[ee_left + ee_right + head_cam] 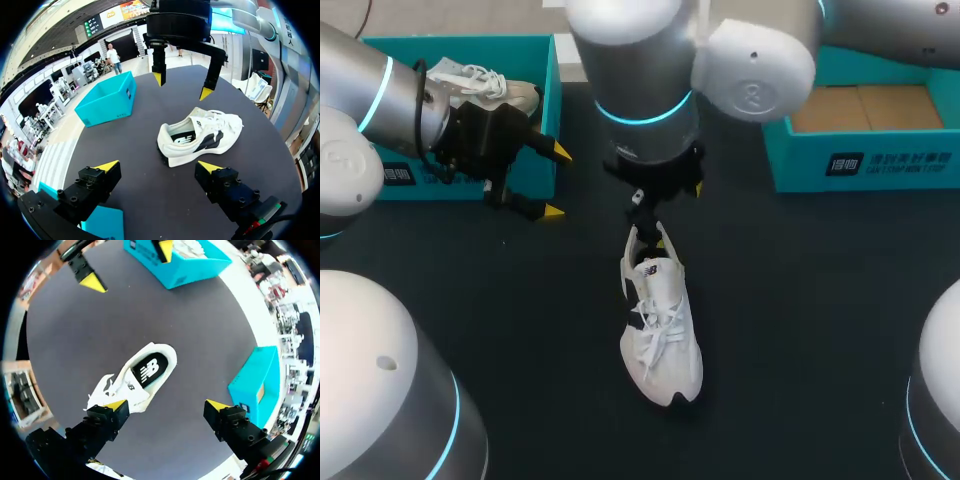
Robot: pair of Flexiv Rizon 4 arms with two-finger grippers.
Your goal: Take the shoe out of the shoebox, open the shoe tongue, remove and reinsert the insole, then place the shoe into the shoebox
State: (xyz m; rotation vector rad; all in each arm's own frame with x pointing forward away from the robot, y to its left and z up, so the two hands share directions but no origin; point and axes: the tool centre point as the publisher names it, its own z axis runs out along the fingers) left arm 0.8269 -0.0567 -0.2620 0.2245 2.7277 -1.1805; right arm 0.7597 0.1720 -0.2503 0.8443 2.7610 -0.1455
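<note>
A white shoe (662, 325) with dark side marks lies on the black table, heel toward the far side and toe toward me. Its dark insole (148, 371) shows inside the opening. My right gripper (650, 232) hangs open just above the heel, touching nothing; in its own view the right gripper (166, 405) has one finger over the laced part of the shoe (131, 380). My left gripper (557, 181) stands open and empty to the left of the shoe, beside a teal shoebox (542, 62). From the left gripper (159, 166) the shoe (200, 137) lies ahead, with the right gripper (182, 86) over it.
The teal box at the back left holds a second white shoe (480, 82). Another open teal box (865, 160), lined with brown cardboard, stands at the back right. Bare black table surrounds the shoe on the right and front.
</note>
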